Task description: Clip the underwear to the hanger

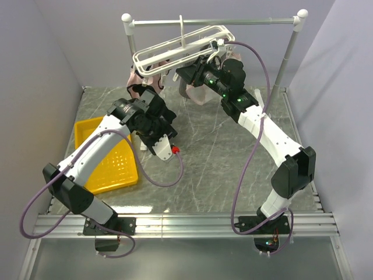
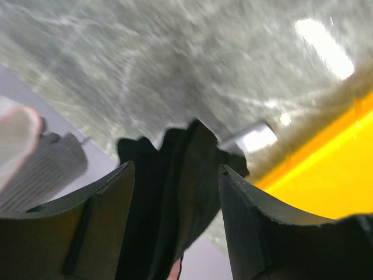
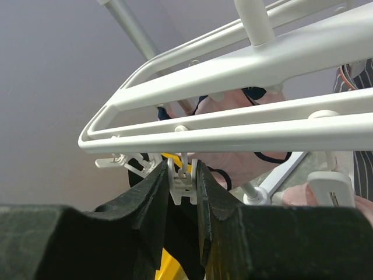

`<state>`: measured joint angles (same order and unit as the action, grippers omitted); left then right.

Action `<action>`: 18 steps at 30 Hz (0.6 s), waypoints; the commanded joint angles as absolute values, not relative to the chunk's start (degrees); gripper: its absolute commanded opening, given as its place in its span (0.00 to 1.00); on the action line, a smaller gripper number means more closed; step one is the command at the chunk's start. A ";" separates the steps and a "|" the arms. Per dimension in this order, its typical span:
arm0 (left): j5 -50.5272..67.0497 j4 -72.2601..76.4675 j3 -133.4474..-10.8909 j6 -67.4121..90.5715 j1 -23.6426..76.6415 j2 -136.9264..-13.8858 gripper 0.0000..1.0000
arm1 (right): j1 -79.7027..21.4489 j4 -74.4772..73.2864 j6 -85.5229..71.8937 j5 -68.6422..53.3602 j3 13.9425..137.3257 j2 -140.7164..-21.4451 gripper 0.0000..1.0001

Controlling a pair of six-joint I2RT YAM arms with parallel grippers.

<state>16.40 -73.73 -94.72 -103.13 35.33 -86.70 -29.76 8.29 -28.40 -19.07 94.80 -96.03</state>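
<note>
Left gripper point(image 2: 176, 169), nearest the bases, was found with its fingers standing apart and black fabric bunched in the gap. Whether the pads pressed on the cloth could not be established from the wrist view. That fabric was the underwear point(image 2: 189, 149), sitting above the table point(image 2: 175, 58), with a crumpled fold showing past the fingertips. The basket point(image 2: 332, 175) lay at eight o'clock of the fingers and a striped garment point(image 2: 52, 169) at one o'clock.

Right gripper point(image 3: 181, 168), further out toward twelve o'clock of the table, was pressed together on a small white clip point(image 3: 183, 189), squeezing it from both sides. The clip dangled from the hanger point(image 3: 262, 131). Dark cloth showed directly below the clip at six o'clock; its identity could not be confirmed. A pink garment point(image 3: 233, 160) hung beyond the bars. The hanger hung tilted from the rail point(image 1: 233, 22) at the far edge.

Assessment: the underwear was judged light, limp and not fragile. It would sag, fold over its own edges, and offer no stiffness for pushing into a clip. The recommended hold was on the waistband or a seamed hem, close to the corner offered, so that a short taut edge entered the clip. The clip was judged small, springy and apt to swing.
</note>
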 commanded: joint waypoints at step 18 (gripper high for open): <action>4.13 -71.81 -98.96 -100.64 34.28 -92.99 0.67 | -30.41 10.02 -27.33 -21.27 94.22 -94.48 0.00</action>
